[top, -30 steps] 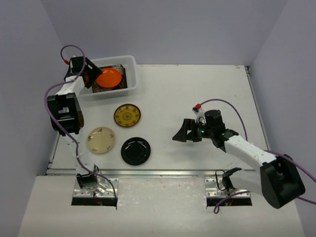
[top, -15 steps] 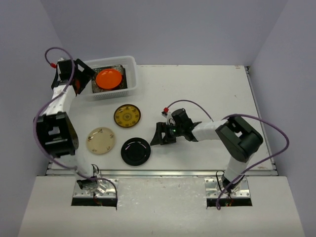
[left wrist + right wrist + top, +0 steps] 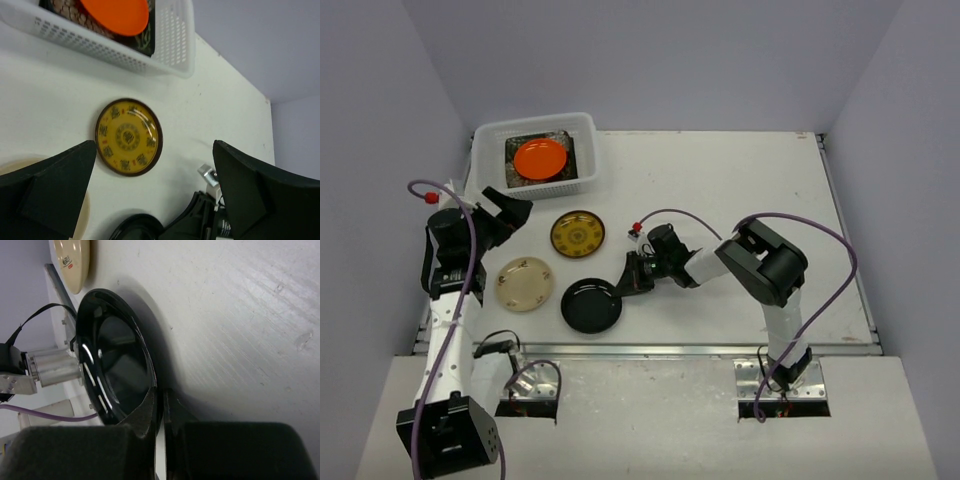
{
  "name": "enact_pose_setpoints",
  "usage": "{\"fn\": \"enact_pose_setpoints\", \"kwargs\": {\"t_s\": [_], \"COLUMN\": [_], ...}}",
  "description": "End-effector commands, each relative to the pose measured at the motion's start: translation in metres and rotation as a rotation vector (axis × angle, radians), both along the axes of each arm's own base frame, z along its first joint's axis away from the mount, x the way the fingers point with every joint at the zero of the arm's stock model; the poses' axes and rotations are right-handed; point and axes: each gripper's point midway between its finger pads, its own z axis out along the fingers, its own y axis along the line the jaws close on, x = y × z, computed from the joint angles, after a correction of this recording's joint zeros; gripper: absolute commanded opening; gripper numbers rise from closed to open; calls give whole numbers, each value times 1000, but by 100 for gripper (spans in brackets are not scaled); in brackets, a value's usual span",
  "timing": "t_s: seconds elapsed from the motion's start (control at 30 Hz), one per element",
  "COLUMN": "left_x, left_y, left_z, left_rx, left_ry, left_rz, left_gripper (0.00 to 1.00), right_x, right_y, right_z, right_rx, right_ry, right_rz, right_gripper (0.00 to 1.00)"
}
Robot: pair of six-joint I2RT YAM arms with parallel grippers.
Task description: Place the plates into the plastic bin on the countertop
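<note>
Black plate (image 3: 591,305): round, glossy, plain, w/ a raised rim. It sits near the front of the table (image 3: 750,190), close to the rail (image 3: 650,350). R gripper (image 3: 633,275) is at its 2 o'clock edge. In the wrist view the fingers (image 3: 145,412) are narrow and pinch the rim, one inside and one outside (can't tell if that edge is off the surface).

Yellow plate (image 3: 578,233): round, dark rim, gold pattern, flat on the table at 12 o'clock from the black one. It lies btw the black one and the bin (image 3: 588,125). Cream plate (image 3: 524,283): round, a few small marks, at 9 o'clock from the black one and apart from it.

Bin: white, lattice sides, at the table's 11 o'clock corner. Orange plate (image 3: 540,158) lies on top inside it, over dark patterned square plates (can't tell how many).

L gripper (image 3: 515,208) hangs at 9 o'clock from the yellow plate and 12 o'clock from the cream one. Its fingers are wide, w/ nothing btw them. Purple cables (image 3: 800,225) loop along both arms.

Count: 1 bin; 4 round plates, 3 on the table and 1 in the bin; 2 grippers.
</note>
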Motion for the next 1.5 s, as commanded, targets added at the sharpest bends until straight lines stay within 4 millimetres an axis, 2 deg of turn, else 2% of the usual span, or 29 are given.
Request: {"fn": "enact_pose_setpoints", "kwargs": {"t_s": [0.0,0.07,0.13,0.17,0.23,0.27,0.3,0.37,0.53,0.67,0.77,0.9,0.93,1.0,1.03,1.07,1.1,1.13,1.23,1.33,1.4,1.43,1.47], "left_x": [-17,-23,-27,-30,-32,-34,-38,-43,-50,-55,-58,-57,-56,-53,-51,-50,-48,-46,-42,-40,-37,-34,-30], "left_y": [-27,-39,-58,-72,-88,-99,-115,-141,-172,-193,-208,-216,-216,-216,-216,-215,-215,-216,-222,-231,-237,-239,-238], "left_z": [-4,-19,-27,-31,-37,-40,-43,-46,-63,-61,-54,-42,-41,-38,-38,-39,-40,-42,-47,-44,-37,-34,-30], "left_rx": [34,12,-23,-34,-41,-42,-44,-76,-139,-189,-203,-216,-213,-205,-202,-202,-201,-201,-205,-215,-218,-216,-215], "left_ry": [-46,-26,-18,-12,-3,2,-2,-19,17,10,-4,-25,-29,-36,-34,-28,-23,-13,13,10,-9,-15,-19], "left_rz": [-161,-229,-324,-373,-429,-460,-514,-613,-764,-856,-906,-924,-919,-902,-893,-886,-879,-876,-884,-900,-910,-907,-890], "left_gripper": [100,100,100,100,100,100,100,100,99,88,84,84,81,70,60,44,34,30,29,15,0,0,0], "right_x": [-11,-2,13,19,35,40,47,56,60,57,59,64,64,61,60,58,57,57,52,52,51,51,51], "right_y": [-12,-23,-35,-47,-64,-75,-89,-105,-121,-121,-121,-126,-126,-124,-123,-122,-121,-120,-115,-113,-113,-113,-113], "right_z": [-17,-1,27,31,57,63,71,92,143,169,175,170,170,171,173,175,176,179,187,190,190,189,189], "right_rx": [-79,-73,-65,-92,-108,-125,-145,-125,43,114,121,82,86,102,114,131,142,157,207,219,222,224,222], "right_ry": [29,-5,-82,-100,-183,-207,-230,-267,-285,-311,-324,-336,-336,-332,-331,-330,-329,-331,-329,-328,-329,-329,-334], "right_rz": [-19,-48,-94,-116,-176,-199,-225,-255,-235,-214,-220,-259,-258,-251,-245,-237,-233,-232,-206,-198,-193,-189,-189], "right_gripper": [0,0,0,0,0,0,0,0,0,0,0,0,0,0,0,0,0,0,0,0,0,0,7]}}
